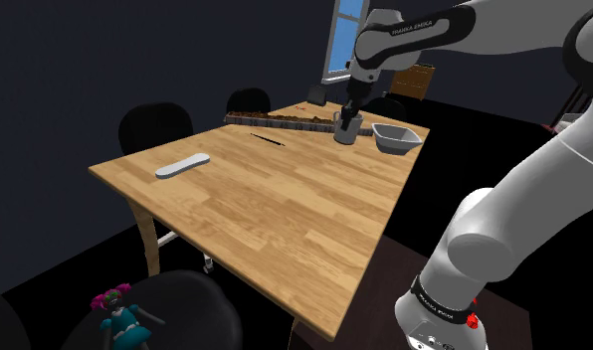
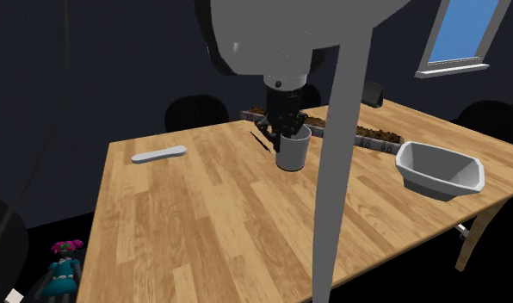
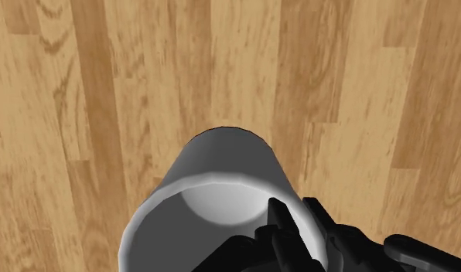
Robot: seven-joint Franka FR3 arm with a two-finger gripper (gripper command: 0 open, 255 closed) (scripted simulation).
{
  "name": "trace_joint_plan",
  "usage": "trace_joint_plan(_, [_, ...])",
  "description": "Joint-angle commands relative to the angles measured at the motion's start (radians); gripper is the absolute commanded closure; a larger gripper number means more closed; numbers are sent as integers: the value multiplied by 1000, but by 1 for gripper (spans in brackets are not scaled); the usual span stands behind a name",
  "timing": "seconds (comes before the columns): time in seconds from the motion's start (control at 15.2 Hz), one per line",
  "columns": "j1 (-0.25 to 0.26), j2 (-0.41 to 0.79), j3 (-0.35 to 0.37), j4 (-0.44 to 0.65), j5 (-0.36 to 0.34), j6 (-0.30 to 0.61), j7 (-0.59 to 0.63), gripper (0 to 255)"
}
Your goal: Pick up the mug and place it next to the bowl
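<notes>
A grey mug (image 1: 346, 130) is clasped at its rim by my black gripper (image 1: 351, 107), which comes down on it from above. The wrist view has one finger (image 3: 281, 222) inside the mug (image 3: 213, 193) and the other outside its wall, so the gripper (image 3: 298, 218) is shut on the rim. The mug (image 2: 293, 149) is upright over the wooden table (image 2: 203, 224); I cannot tell if its base touches the wood. The pale bowl (image 1: 396, 137) sits just right of the mug in the shoulder view, a short gap away. In the second exterior view the bowl (image 2: 438, 168) lies further right.
A flat grey bar (image 1: 182, 165) lies near the table's left side, and a thin dark stick (image 1: 268, 139) behind the middle. A long tray of brown bits (image 1: 285, 121) runs along the far edge. Dark chairs (image 1: 155, 127) ring the table; a doll (image 1: 120, 316) lies low down beside it.
</notes>
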Motion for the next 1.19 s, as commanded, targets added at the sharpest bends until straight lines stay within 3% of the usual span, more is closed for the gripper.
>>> trace_joint_plan(0.0, [-12,26,-37,31,7,-2,-55,255])
trace_joint_plan(0.59, [-66,205,-210,214,107,-18,-329,255])
trace_joint_plan(0.86, [-105,323,-277,329,196,-43,-466,255])
trace_joint_plan(1.12, [-176,464,-321,468,308,-87,-602,255])
